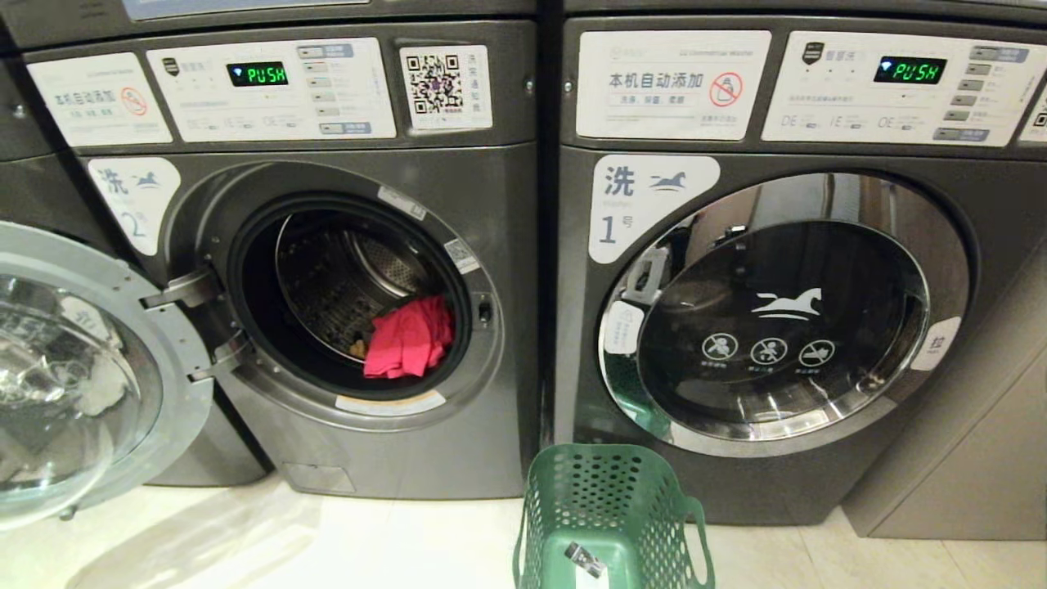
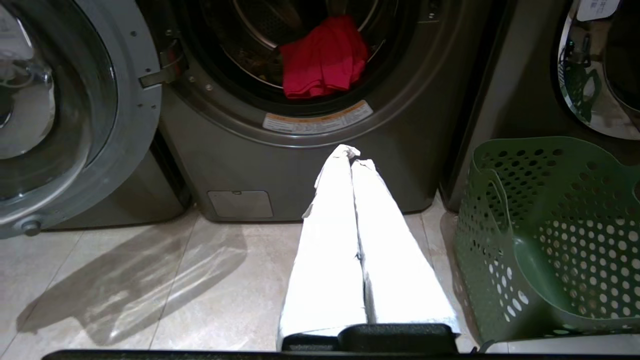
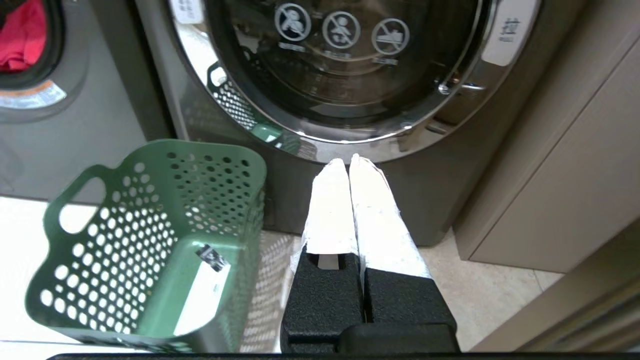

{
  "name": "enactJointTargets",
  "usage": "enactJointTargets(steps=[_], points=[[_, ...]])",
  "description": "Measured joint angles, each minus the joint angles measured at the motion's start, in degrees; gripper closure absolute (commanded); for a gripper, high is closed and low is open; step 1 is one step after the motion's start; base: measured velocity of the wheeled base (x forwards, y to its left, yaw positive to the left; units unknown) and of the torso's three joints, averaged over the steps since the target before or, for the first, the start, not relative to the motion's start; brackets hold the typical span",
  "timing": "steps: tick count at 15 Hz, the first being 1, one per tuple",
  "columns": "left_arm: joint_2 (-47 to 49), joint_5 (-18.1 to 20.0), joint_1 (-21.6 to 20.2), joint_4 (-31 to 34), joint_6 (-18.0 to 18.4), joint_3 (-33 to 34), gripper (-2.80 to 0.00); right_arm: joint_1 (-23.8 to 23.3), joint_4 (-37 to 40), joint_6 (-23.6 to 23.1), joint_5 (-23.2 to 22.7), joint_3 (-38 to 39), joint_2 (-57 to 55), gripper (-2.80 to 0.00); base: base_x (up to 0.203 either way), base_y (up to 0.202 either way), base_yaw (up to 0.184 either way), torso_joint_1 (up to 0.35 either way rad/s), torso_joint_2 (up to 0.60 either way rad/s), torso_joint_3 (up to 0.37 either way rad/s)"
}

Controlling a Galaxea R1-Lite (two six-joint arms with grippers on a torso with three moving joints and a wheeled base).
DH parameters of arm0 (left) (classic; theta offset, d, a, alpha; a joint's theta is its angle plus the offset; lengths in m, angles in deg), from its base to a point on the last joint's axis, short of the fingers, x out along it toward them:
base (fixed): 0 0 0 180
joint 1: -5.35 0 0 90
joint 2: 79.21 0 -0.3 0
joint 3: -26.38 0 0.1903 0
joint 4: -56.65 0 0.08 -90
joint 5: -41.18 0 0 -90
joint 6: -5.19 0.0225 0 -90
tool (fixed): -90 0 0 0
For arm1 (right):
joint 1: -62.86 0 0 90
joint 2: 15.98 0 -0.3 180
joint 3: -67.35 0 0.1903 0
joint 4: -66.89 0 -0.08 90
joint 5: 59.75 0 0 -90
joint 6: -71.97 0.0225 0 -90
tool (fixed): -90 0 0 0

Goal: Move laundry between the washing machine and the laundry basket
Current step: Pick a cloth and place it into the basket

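Grippers sit nearest of all, both low over the pale tiled floor (image 2: 150, 280) and both empty. The left gripper (image 2: 351, 156) has its white-wrapped fingers (image 2: 330, 240) pressed together, pointing at the foot of the open machine. The right gripper (image 3: 348, 162) is likewise closed tight on nothing, aimed at the base of the neighbouring machine; neither arm shows in the head view.

Just beyond them stands the laundry basket (image 1: 609, 499), green and perforated, on the floor before the seam between the two machines, a little toward the one marked "1". It holds no clothing; only a white label (image 3: 205, 292) shows on its bottom.

Behind it to the left is the washing machine (image 1: 343, 270) marked "2", its round door (image 1: 90, 376) swung wide open to the left. Inside the drum (image 1: 343, 278) lies the laundry (image 1: 409, 337), a bright red garment slumped at the front lip of the opening, with a small yellowish scrap (image 1: 357, 349) just beside it. To the right, the second machine (image 1: 785, 303) has its chrome-rimmed glass door shut. Both displays (image 1: 258, 74) read "PUSH" in green.
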Motion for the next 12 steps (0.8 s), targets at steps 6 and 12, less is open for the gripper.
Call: enactJointTargets(steps=[6, 12], points=[[0.0, 0.0, 0.0, 0.0, 0.0, 0.0, 0.0, 0.0, 0.0, 0.1, 0.0, 0.0, 0.0, 0.0, 0.0, 0.194, 0.0, 0.0, 0.0, 0.001], [0.0, 0.0, 0.0, 0.0, 0.0, 0.0, 0.0, 0.0, 0.0, 0.0, 0.0, 0.0, 0.0, 0.0, 0.0, 0.195, -0.003, 0.003, 0.0, 0.002]])
